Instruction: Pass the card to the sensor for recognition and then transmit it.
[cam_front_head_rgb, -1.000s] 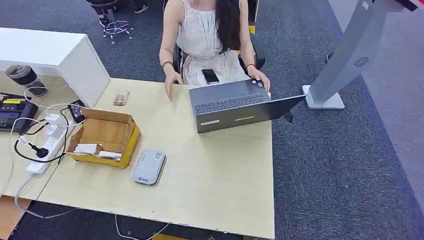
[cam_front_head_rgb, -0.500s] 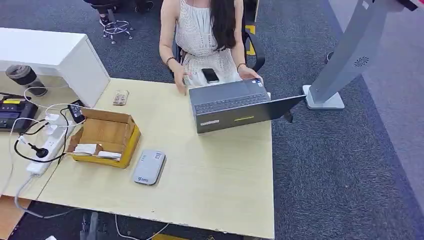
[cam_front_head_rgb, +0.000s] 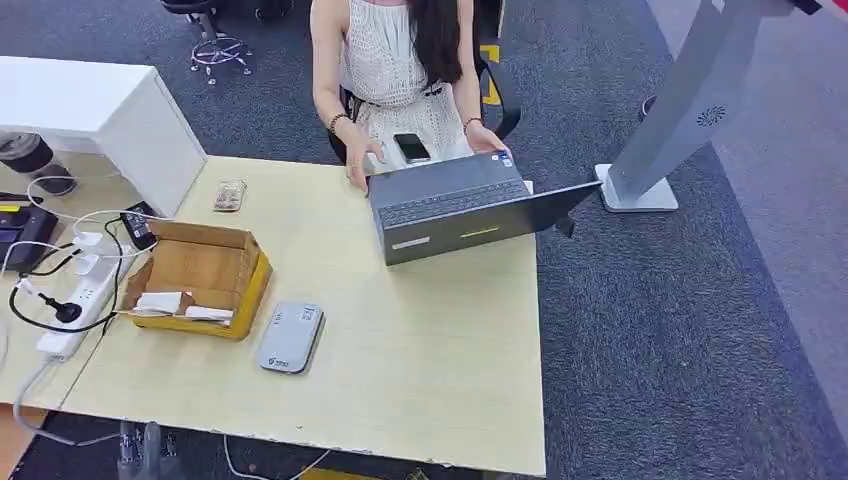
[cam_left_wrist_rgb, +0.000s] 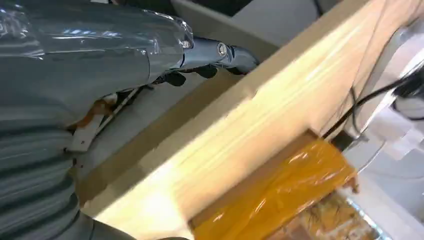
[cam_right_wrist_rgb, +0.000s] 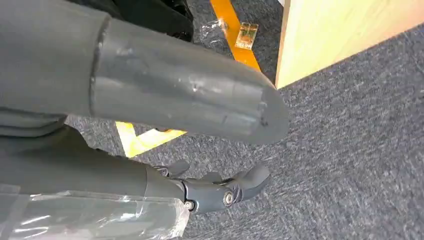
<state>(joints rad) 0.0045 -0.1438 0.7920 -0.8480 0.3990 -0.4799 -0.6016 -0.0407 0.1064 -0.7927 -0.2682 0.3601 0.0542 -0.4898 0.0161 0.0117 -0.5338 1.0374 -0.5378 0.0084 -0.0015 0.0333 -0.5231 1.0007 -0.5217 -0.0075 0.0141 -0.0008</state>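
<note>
A grey card sensor (cam_front_head_rgb: 290, 338) lies flat on the pale wooden table (cam_front_head_rgb: 430, 350), near its front edge. Just left of it stands an open cardboard box (cam_front_head_rgb: 200, 275) with white cards (cam_front_head_rgb: 185, 303) lying at its front. In the head view my left hand (cam_front_head_rgb: 140, 452) peeks up below the table's front-left edge. In the left wrist view that left hand (cam_left_wrist_rgb: 200, 57) is empty, its fingers stretched out beside the table edge (cam_left_wrist_rgb: 240, 125). My right hand (cam_right_wrist_rgb: 220, 192) hangs over the grey carpet, fingers apart, holding nothing.
A person (cam_front_head_rgb: 400, 60) sits at the far side with both hands at an open laptop (cam_front_head_rgb: 455, 205). A power strip with cables (cam_front_head_rgb: 70, 300) lies at the left, beside a white cabinet (cam_front_head_rgb: 90, 110). A grey stand (cam_front_head_rgb: 680, 110) rises on the carpet at the right.
The whole picture has shifted a little, so the camera moved. My left hand has come up into the bottom-left corner. The person's hand went from the table to the laptop.
</note>
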